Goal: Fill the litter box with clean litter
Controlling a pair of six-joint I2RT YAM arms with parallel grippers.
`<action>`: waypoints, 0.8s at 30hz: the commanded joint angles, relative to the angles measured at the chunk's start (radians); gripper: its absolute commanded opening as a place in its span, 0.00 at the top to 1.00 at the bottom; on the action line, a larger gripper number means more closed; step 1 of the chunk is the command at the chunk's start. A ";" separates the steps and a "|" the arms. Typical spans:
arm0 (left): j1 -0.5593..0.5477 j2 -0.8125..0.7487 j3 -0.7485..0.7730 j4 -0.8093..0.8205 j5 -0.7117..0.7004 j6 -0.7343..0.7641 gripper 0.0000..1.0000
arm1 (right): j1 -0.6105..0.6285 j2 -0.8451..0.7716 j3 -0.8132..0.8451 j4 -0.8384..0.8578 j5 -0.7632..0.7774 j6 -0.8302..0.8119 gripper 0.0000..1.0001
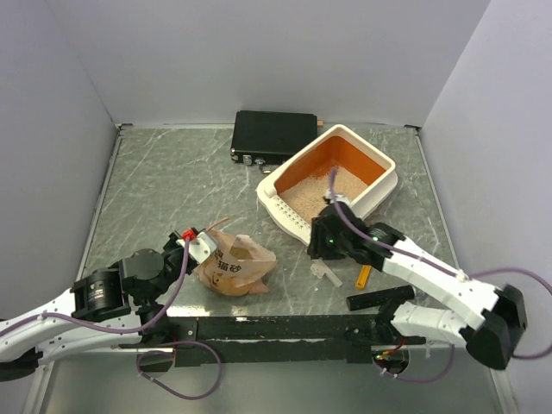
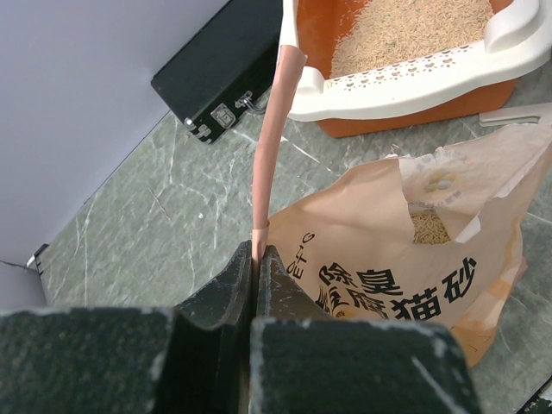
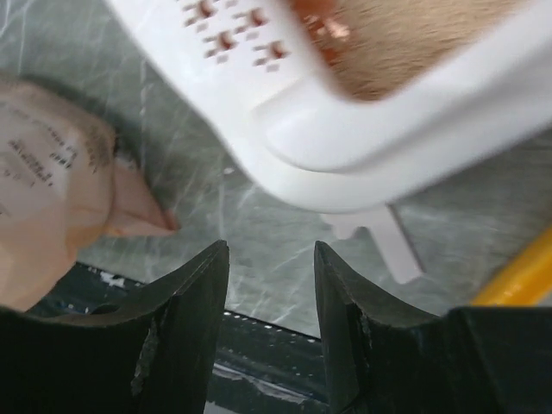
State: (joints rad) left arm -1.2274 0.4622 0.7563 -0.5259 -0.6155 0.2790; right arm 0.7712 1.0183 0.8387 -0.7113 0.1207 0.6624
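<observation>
The left arm (image 1: 95, 297) lies low, well to the left of the litter box (image 1: 379, 188), its forearm reaching rightward toward it. The left gripper (image 2: 259, 252) has its jaws pressed together, pinching a thin pink strip (image 2: 269, 147) that runs up from between the fingertips. The right arm (image 1: 431, 269) stretches in from the right, elbow bent, its wrist just beside the box's grille end. The right gripper (image 3: 272, 252) tilts downward near that end, jaws parted with nothing between them
</observation>
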 commanded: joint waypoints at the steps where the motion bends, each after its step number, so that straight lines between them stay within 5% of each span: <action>1: 0.000 -0.016 0.054 0.115 -0.067 0.000 0.99 | 0.066 0.117 0.102 0.116 -0.036 0.032 0.48; 13: 0.000 0.001 0.051 0.118 -0.082 0.014 0.99 | 0.031 0.578 0.293 0.289 -0.026 0.048 0.48; 24: 0.000 0.003 0.018 0.153 -0.101 0.042 0.99 | -0.222 0.601 0.246 0.380 0.033 0.079 0.48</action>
State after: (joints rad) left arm -1.2274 0.4767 0.7563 -0.5205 -0.6495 0.2943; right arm 0.6704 1.6196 1.0981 -0.3622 0.0589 0.7551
